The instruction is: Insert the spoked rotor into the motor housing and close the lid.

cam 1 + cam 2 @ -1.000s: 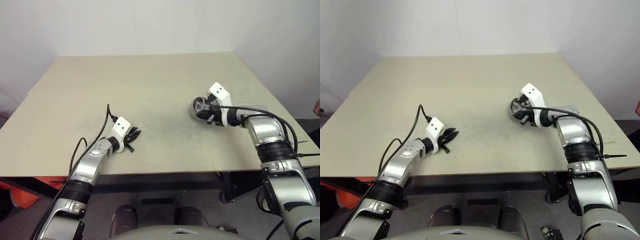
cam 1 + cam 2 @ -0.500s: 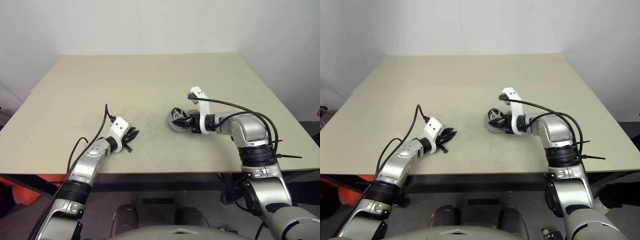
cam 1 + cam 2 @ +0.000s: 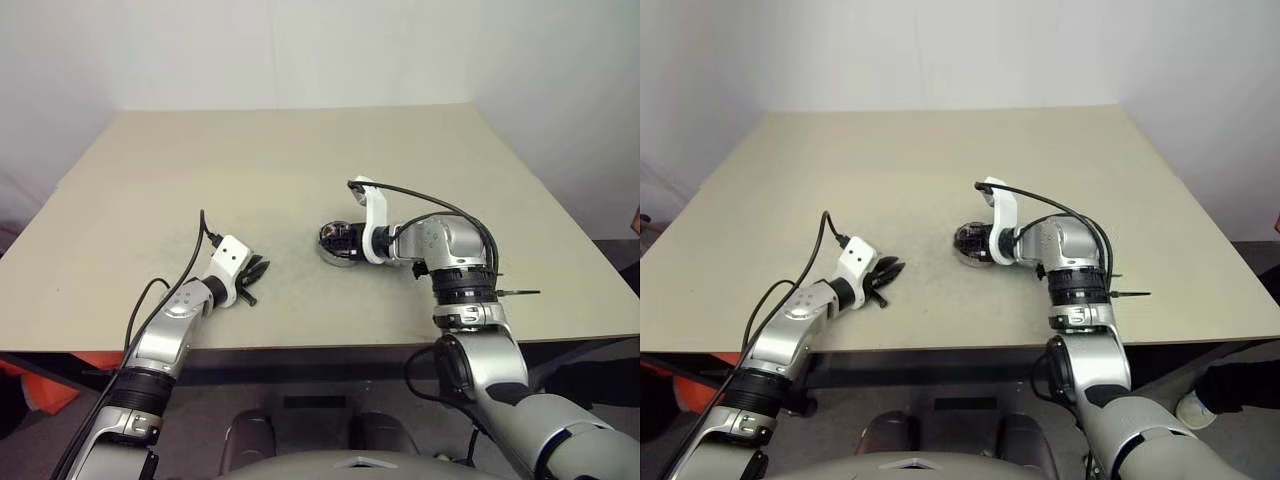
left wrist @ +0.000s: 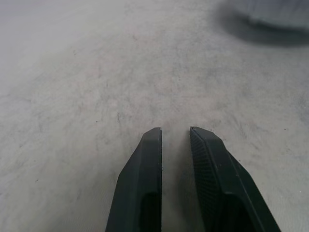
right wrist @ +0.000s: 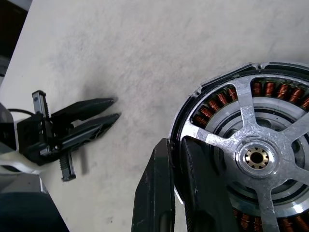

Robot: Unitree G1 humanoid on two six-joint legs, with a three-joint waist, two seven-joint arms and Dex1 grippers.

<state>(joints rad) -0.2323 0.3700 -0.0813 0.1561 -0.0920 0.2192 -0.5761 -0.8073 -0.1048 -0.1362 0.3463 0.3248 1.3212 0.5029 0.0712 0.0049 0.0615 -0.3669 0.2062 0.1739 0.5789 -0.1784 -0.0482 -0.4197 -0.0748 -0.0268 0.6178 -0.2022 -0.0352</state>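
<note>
Housing relocation: over the last second the right end effector (image 5: 176,193) has carried the motor housing (image 5: 241,159) from the right part of the worktop (image 3: 250,180) in toward the centre, and its wrist has rolled over on the way. Housing now sits near the worktop's middle, in front of the robot, well apart from the left end effector (image 3: 255,272).

Grip: right fingers (image 5: 157,188) are pinched together on the housing's rim, one outside the wall, one inside. The right wrist view shows the spoked rotor (image 5: 258,154) already lying in the cup: silver spokes and brass-coloured hub across the ring of copper windings. Whether it is fully seated I cannot tell.

Left end effector: resting low over the bare worktop near its front left, fingers slightly apart, nothing between them. No real change there.

Lid: not identified at this moment.

Reading: insertion looks done, or nearly so; the move seems meant to bring the assembly within reach of both arms. Remaining work, as I judge it, is to set the housing down, fetch the lid and close it.
</note>
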